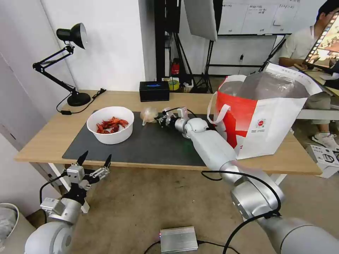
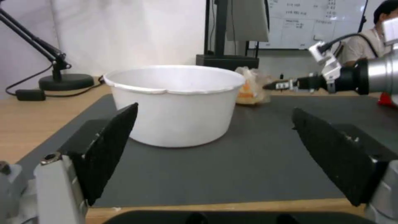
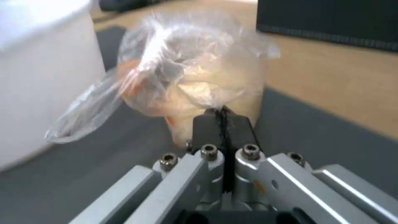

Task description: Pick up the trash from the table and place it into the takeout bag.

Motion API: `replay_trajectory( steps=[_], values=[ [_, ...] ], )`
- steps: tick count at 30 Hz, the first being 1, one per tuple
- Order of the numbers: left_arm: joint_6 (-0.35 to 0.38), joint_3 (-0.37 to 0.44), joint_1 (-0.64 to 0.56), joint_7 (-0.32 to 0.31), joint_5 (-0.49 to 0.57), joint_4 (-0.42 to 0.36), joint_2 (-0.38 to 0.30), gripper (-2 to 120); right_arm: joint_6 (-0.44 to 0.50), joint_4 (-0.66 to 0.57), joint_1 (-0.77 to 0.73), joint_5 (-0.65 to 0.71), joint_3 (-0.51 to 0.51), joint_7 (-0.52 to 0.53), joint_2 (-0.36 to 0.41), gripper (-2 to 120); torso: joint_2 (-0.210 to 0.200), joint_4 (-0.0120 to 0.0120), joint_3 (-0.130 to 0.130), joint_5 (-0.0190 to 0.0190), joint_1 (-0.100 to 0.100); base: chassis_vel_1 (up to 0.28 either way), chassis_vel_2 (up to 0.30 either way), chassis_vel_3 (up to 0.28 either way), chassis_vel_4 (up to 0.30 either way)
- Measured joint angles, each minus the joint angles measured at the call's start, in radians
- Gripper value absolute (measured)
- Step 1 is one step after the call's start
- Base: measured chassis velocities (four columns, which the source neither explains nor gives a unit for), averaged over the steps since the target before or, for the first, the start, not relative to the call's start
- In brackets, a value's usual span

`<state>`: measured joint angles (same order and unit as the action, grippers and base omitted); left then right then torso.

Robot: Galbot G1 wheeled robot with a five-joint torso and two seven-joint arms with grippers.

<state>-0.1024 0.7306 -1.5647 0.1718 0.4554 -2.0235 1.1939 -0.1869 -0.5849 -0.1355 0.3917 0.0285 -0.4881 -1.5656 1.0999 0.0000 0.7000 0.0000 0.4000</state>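
closest to the head camera is the left gripper (image 1: 94, 159), parked off the near edge of the table (image 1: 42, 135), fingers spread wide with nothing between them. straight ahead of it on the dark mat (image 1: 148, 144) is the white bowl (image 1: 110, 124) with red crayfish shells, well apart from the tips.

past the bowl, the right gripper (image 1: 161, 121) is reached out over the mat with its pads pressed together. in the right wrist view the tips meet right at the clear baggie (image 3: 182, 77), which looks pinched by a bit of its plastic, though i can't tell how much film is really caught. the baggie sits just beside the bowl and in front of the black box (image 1: 154, 90).

so i'd say this is the grab step for the baggie. next it needs a lift clear of the mat, then a carry over to the takeout bag (image 1: 261, 113), standing open behind that gripper on the arm's right.

hard to see: what's inside the bag, and the baggie's far side.
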Motion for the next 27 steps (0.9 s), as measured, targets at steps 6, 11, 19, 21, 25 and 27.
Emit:
replay_trajectory(
  steps=[6,11,19,21,25,27],
  values=[
    [0.0,0.002,0.005,-0.007,0.015,0.005,-0.015,100,0.009,-0.087,-0.01,0.081,-0.002,0.025,0.026,0,0.0,0.0001,0.0,0.0,0.0,0.0,0.0,0.0,0.0],
    [-0.001,0.002,0.005,-0.007,0.016,0.004,-0.016,100,0.008,-0.182,-0.042,0.133,-0.002,0.055,0.073,0,0.0,0.0,0.0,0.0,0.0,0.0,0.0,0.0,0.0],
    [-0.002,0.004,0.001,-0.008,0.016,0.0,-0.013,100,-0.003,-0.329,-0.103,0.186,0.009,0.077,0.149,0,0.0,-0.0001,0.0,0.0001,0.0,0.0,0.0,0.0,0.0],
    [-0.003,0.006,-0.002,-0.008,0.017,-0.003,-0.013,100,-0.005,-0.369,-0.113,0.196,0.012,0.082,0.165,0,0.0,0.0,0.0,0.0001,0.0,0.0,0.0,0.0,0.0],
    [-0.004,0.009,-0.007,-0.009,0.017,-0.009,-0.012,100,-0.018,-0.436,-0.125,0.207,0.019,0.096,0.188,0,0.0,0.0,0.0,0.0001,0.0,0.0,0.0,0.0,0.0],
    [-0.004,0.011,-0.008,-0.009,0.017,-0.011,-0.011,100,-0.021,-0.46,-0.131,0.208,0.021,0.105,0.194,0,0.0,0.0,0.0,0.0001,0.0,0.0,0.0,0.0,0.0]
  ],
)
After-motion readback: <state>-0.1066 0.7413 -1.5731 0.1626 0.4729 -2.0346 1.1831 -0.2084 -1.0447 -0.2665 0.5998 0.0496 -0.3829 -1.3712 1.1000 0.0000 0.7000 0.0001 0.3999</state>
